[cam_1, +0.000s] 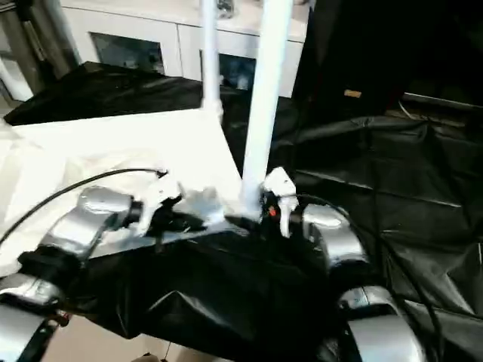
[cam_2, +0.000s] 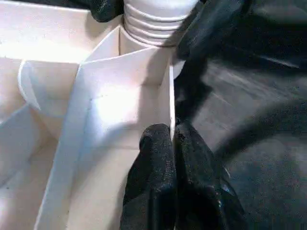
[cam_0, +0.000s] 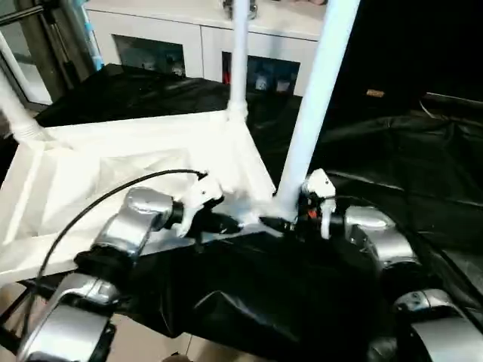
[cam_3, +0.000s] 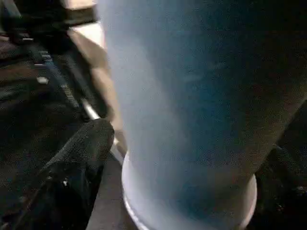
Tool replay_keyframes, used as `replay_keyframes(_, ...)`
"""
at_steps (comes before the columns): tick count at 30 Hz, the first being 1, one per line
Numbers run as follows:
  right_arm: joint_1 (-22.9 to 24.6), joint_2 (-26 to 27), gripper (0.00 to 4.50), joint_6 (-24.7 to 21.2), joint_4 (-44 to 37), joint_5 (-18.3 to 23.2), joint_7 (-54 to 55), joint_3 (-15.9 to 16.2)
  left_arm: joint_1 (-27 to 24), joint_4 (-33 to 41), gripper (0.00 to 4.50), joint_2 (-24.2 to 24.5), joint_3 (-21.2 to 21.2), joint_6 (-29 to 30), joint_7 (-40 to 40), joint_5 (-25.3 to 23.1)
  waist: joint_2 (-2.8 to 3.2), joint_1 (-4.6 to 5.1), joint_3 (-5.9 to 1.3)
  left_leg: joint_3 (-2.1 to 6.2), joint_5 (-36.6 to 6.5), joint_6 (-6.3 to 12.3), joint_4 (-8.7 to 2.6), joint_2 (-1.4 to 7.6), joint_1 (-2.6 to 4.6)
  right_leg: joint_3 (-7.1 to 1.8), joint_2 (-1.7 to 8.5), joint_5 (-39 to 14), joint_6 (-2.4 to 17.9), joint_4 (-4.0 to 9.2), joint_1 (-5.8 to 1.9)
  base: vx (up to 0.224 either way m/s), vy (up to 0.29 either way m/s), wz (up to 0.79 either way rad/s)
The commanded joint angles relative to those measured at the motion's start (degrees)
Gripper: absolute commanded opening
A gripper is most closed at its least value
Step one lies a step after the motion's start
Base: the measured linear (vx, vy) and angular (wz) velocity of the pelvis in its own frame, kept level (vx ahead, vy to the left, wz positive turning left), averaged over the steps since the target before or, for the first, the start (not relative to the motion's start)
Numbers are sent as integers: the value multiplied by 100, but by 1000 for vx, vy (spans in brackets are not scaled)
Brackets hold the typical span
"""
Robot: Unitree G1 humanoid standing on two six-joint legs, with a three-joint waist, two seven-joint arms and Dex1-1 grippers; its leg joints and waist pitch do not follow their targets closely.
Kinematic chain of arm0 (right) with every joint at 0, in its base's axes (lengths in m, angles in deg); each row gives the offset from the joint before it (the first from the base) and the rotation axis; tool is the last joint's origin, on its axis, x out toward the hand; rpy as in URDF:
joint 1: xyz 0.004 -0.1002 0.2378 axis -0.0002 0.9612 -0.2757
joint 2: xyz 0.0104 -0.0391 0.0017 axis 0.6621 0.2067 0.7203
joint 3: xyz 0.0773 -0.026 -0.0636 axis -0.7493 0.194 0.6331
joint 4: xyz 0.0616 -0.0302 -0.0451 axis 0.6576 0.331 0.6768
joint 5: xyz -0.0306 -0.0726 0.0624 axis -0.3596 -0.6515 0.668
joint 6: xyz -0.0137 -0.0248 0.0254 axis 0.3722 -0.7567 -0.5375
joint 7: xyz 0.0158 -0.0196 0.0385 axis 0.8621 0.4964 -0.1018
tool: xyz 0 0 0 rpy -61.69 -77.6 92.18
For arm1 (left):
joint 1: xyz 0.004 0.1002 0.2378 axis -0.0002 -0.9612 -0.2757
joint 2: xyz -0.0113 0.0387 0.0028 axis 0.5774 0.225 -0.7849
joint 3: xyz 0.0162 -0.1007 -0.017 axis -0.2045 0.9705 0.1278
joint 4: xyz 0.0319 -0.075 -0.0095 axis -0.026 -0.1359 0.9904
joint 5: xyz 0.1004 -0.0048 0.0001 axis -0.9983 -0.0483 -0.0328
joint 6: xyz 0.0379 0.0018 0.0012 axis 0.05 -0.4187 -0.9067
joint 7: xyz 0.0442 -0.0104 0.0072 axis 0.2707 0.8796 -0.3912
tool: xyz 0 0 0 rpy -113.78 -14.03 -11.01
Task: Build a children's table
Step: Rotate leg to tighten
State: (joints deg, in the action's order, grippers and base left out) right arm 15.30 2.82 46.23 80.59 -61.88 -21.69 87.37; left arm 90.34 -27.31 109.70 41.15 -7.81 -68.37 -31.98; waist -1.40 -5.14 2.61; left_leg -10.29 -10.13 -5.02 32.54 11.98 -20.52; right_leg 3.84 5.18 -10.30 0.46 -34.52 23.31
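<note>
The children's table lies upside down on black cloth, its white ribbed underside point(cam_0: 113, 162) facing up. Three white legs stand in corner sockets: the near right leg point(cam_0: 313, 113), a far leg point(cam_0: 240, 53) and a left leg point(cam_0: 15, 109). My left gripper point(cam_0: 226, 224) is shut on the top's near rim point(cam_2: 170, 96), its fingers point(cam_2: 158, 158) pinching the thin wall just short of the near right socket point(cam_2: 153, 24). My right gripper point(cam_0: 281, 217) stands open at the base of the near right leg point(cam_3: 192, 96), with one finger point(cam_3: 81, 153) beside the leg's foot.
A white cabinet with glass doors point(cam_0: 189, 38) stands behind the table. Crumpled black cloth point(cam_0: 392, 151) covers the work surface to the right. A black cable point(cam_0: 90, 211) loops over my left forearm. Pale floor point(cam_0: 136, 343) shows below the cloth's front edge.
</note>
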Motion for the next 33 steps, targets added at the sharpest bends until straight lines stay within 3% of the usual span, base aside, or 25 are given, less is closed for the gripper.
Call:
replay_keyframes(1, 94, -25, 355, -198, -174, 8, -355, 211, 11, 244, 0, -3, -99, -17, -332, 195, 22, -15, -337, -28, -1238, 358, -349, 154, 47, -221, 275, -898, 1514, 343, -307, 0, 0, 0)
replay_keyframes(5, 177, -48, 313, -361, -354, 77, -475, 264, -18, 263, 0, 70, -76, 1, -423, 184, 17, -26, -331, -24, -1254, 257, -363, 153, 56, -227, 273, -1007, 1449, 354, -294, 0, 0, 0)
replay_keyframes(8, 229, -18, 286, -475, -466, 109, -510, 290, -47, 329, 0, 88, -96, 62, -435, 203, 16, -35, -346, -19, -1101, 271, -356, 152, 38, -224, 275, -802, 1459, 323, -308, 0, 0, 0)
replay_keyframes(14, 242, 96, 274, -558, -433, 90, -293, 243, -21, 266, 0, -35, -67, 46, -145, 151, 12, -34, -349, -27, -1062, 290, -344, 144, 38, -223, 276, -728, 1491, 318, -303, 0, 0, 0)
replay_keyframes(16, 173, 296, 273, -494, -178, -21, 426, 137, 87, 70, 0, -238, -19, 118, 356, 7, 4, -17, -333, -21, -1154, 209, -360, 143, 49, -234, 289, -923, 1434, 346, -285, 0, 0, 0)
replay_keyframes(18, 138, 357, 273, -441, -78, -72, 688, 101, 122, 15, 0, -292, -7, 133, 481, -27, -2, -1, -317, -5, -1413, 104, -381, 122, 63, -237, 304, -1483, 1276, 408, -279, 0, 0, 0)
replay_keyframes(19, -65, 560, 272, -377, 365, -213, 1744, -83, 248, -154, 0, -507, 67, 182, 980, -115, -5, 10, -312, 2, -1422, 60, -389, 127, 62, -242, 314, -1566, 1242, 415, -268, 0, 0, 0)
replay_keyframes(20, -138, 633, 272, -403, 513, -243, 2113, -161, 292, -208, 0, -583, 89, 206, 1155, -142, -2, 37, -305, 1, -1455, 16, -394, 119, 66, -246, 307, -1650, 1221, 424, -256, 0, 0, 0)
replay_keyframes(22, -300, 921, 272, -493, 832, -174, 2945, -386, 461, -423, 0, -857, 109, 272, 1763, -276, -5, 66, -293, 32, -1675, -119, -405, 96, 84, -243, 315, -2285, 970, 488, -243, 0, 0, 0)
replay_keyframes(28, -517, 1353, 272, -536, 1216, -117, 4153, -640, 700, -752, 0, -1304, 238, 379, 2801, -376, -7, 47, -314, 10, -1594, -35, -390, 86, 86, -248, 287, -1963, 959, 487, -227, 0, 0, 0)
replay_keyframes(31, -657, 1574, 272, -190, 1500, -299, 4467, -558, 742, -853, 0, -1574, 269, 342, 3118, -409, 6, 32, -315, 8, -1652, -35, -391, 85, 91, -237, 282, -1894, 984, 490, -222, 0, 0, 0)
replay_keyframes(32, -680, 1605, 328, -119, 1537, -331, 4437, -531, 722, -832, 0, -1603, 238, 328, 3064, -409, 8, 29, -312, 4, -1674, -20, -390, 86, 93, -241, 283, -1894, 989, 494, -213, 0, 0, 0)
replay_keyframes(33, -696, 1621, 342, -69, 1548, -344, 4363, -520, 699, -804, 0, -1603, 200, 305, 3006, -415, 8, 33, -314, 13, -1672, 9, -395, 84, 68, -239, 285, -1878, 991, 485, -234, 0, 0, 0)
